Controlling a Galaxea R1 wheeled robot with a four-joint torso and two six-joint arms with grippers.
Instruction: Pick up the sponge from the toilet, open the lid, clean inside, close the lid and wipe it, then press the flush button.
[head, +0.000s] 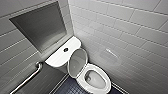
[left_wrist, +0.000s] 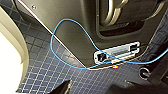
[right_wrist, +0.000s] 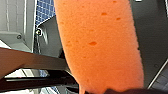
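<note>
Orange sponge (right_wrist: 100, 45) in right end effector (right_wrist: 105, 87); left end effector (left_wrist: 97, 88) unclear. Lid (head: 77, 62) up; grab bar (head: 27, 77) nearby.

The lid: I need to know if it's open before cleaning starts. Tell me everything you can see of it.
The lid is a smooth white oval, plastic-looking, raised nearly upright on its hinge at the tank end. Its shaded inner face looks out over the seat, which lies flat around the open bowl.

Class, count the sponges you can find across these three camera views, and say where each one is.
1. The orange sponge sits close up in front of the right wrist camera, with blue tiled floor behind it. Another could be hidden behind the toilet.
</note>
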